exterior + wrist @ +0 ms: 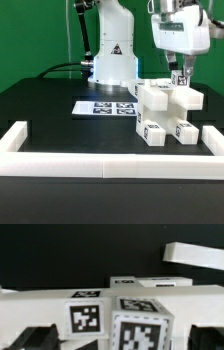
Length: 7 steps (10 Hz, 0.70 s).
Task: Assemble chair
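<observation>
Chair parts: smooth white plastic with a faint sheen, carrying matt black-and-white printed tags. Tabletop: smooth matt black. Border rail: matt white. Robot base casing: glossy white plastic.

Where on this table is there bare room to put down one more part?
Free: the black table on the exterior view's left, between the marker board and the front rail. Crowded: the exterior view's right, where the chair stands under the gripper.
</observation>
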Tool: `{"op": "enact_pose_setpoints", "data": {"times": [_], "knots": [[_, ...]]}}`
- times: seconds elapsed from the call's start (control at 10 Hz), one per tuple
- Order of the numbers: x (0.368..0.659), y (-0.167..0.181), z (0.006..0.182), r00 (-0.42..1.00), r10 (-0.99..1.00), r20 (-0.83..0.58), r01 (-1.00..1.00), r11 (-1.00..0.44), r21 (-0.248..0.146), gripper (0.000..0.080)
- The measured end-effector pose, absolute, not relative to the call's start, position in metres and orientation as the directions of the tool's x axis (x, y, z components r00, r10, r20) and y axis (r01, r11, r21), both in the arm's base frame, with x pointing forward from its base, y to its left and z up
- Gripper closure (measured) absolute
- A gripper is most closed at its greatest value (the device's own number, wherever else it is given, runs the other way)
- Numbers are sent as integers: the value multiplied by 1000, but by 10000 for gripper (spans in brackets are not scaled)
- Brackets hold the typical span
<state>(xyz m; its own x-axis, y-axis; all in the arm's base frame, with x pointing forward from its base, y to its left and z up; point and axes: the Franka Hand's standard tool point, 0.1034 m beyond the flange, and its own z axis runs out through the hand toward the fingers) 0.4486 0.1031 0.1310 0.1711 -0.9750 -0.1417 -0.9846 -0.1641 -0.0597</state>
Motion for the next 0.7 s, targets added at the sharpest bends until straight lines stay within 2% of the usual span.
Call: {"op": "enact_pose_setpoints", "data": {"times": [0.2,0.7], "knots": [[438,102,146,177,-974,-141,-983,-168,-77,150],[435,102,146,162,-977,-140,-985,-153,-75,150]]}}
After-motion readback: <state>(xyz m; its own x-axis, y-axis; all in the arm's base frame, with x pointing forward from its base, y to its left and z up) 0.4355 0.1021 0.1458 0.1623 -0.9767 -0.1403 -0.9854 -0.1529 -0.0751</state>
